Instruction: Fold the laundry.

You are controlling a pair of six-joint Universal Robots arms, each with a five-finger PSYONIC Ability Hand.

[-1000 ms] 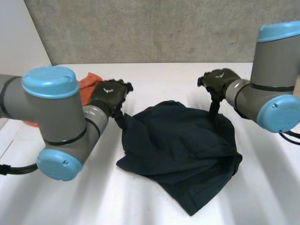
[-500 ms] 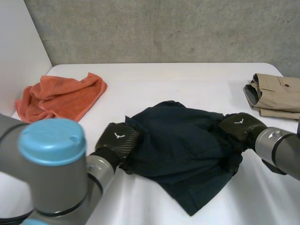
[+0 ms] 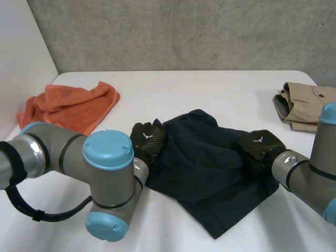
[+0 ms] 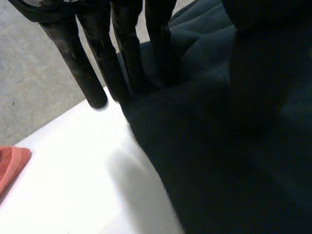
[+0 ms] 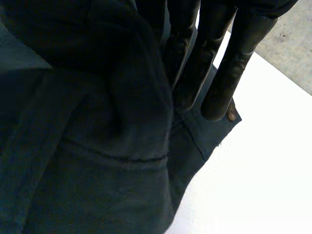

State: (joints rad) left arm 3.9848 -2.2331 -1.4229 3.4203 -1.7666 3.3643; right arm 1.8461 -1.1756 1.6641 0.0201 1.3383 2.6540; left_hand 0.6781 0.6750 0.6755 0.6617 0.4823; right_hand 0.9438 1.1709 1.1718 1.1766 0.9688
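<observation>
A dark navy garment (image 3: 210, 168) lies crumpled in the middle of the white table (image 3: 199, 89). My left hand (image 3: 148, 139) is at its left edge. In the left wrist view, its straight fingers (image 4: 97, 48) reach down behind the raised edge of the garment (image 4: 219, 170), with the thumb on the cloth's near side. My right hand (image 3: 260, 147) is at the garment's right edge. In the right wrist view, a bunched fold of the garment (image 5: 97, 170) is pressed against its straight fingers (image 5: 234, 53).
An orange towel (image 3: 68, 107) lies crumpled at the back left, and its corner (image 4: 9, 163) is visible beyond my left fingers. Folded beige clothing (image 3: 307, 107) sits at the back right edge. A grey wall stands behind the table.
Both hands came down from above the garment to its side edges and closed on the cloth. The left edge has been drawn inward and lifted a little.
</observation>
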